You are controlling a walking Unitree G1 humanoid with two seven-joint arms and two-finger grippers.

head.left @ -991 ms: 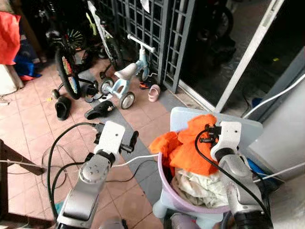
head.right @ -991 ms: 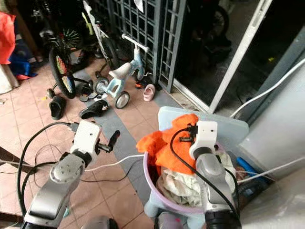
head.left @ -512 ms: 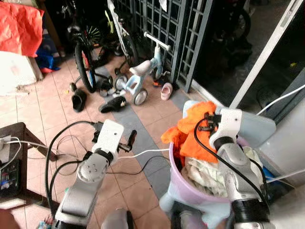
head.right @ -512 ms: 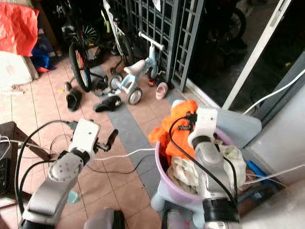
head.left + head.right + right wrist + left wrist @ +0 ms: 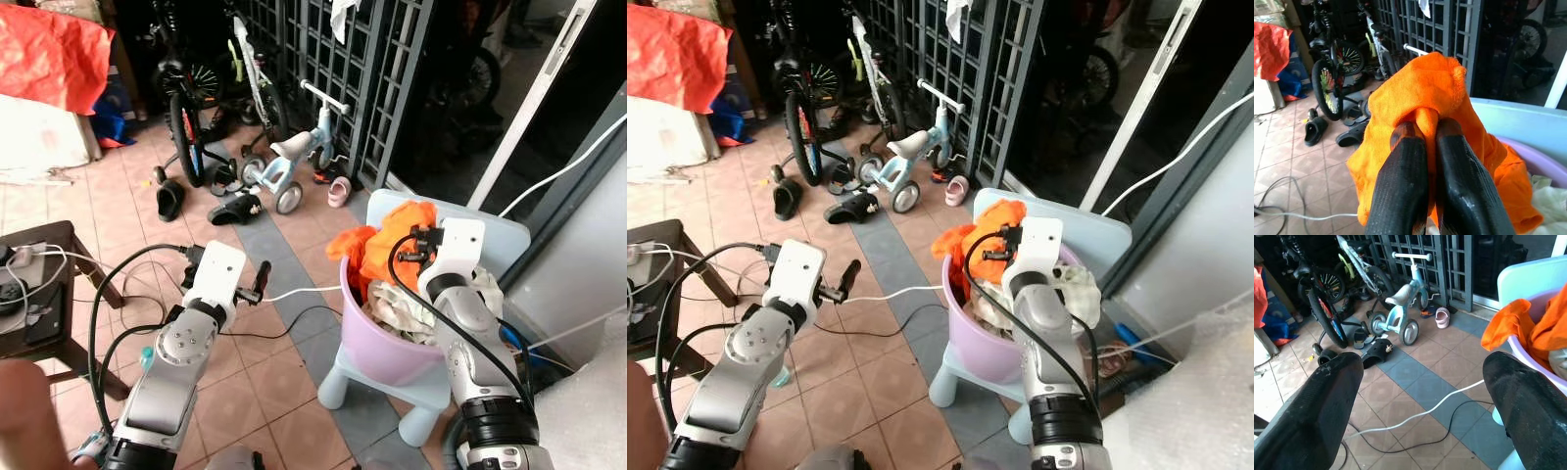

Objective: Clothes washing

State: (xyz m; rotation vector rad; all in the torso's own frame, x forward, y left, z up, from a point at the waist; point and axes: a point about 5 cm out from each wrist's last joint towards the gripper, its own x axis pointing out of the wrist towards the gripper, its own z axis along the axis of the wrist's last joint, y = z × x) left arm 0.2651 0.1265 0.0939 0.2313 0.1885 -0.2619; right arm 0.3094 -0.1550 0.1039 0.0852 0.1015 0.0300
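Item: orange cloth [image 5: 1425,98], clamped in my right gripper [image 5: 1422,129] directly above the purple basket [image 5: 377,343]; my left gripper [image 5: 1420,382], fingers apart, empty, nearer left.

The two eye views are looking forward and down from the head, taking in both arms, the basin [image 5: 377,338] at lower right and the bikes at upper left. The left wrist view is facing the tricycle [image 5: 1405,308] from low down. The right wrist view is sitting close against the orange cloth [image 5: 1420,98], sharing the bikes behind.
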